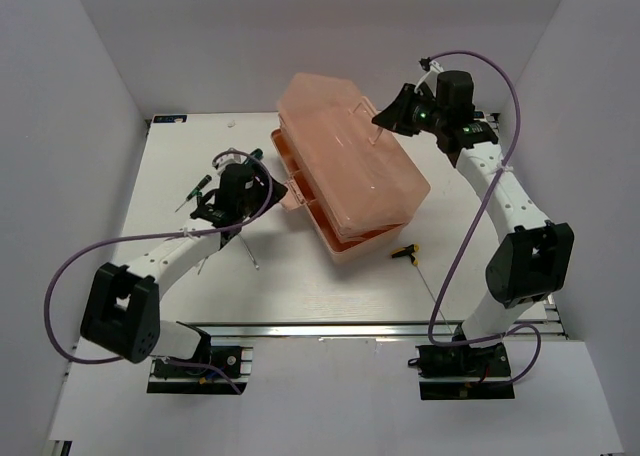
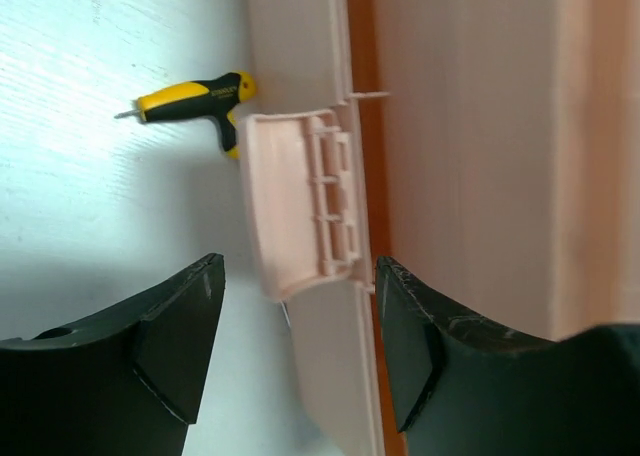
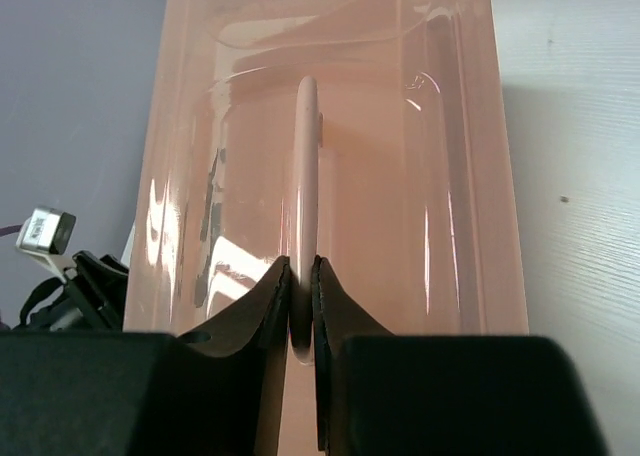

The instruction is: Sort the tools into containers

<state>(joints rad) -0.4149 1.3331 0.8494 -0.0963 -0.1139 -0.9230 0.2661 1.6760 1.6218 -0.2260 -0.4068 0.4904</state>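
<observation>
The salmon-pink toolbox [image 1: 350, 181] stands mid-table, its rounded lid partly raised. My right gripper [image 1: 385, 121] is shut on the thin lid handle [image 3: 305, 166], its pads [image 3: 280, 286] pinching the handle's near end. My left gripper [image 1: 264, 188] is open at the box's left end, and its jaws stand either side of the folded-out latch flap [image 2: 300, 201] without touching it. One yellow-black T-handle key [image 1: 405, 249] lies in front of the box and another shows in the left wrist view [image 2: 190, 96]. A green-and-black screwdriver [image 1: 196, 190] lies left of my left wrist.
A second green-handled tool [image 1: 252, 156] lies behind my left wrist. A thin metal shaft [image 1: 251, 252] lies on the table under the left arm. White walls close in the table on three sides. The purple cables loop beside both arms.
</observation>
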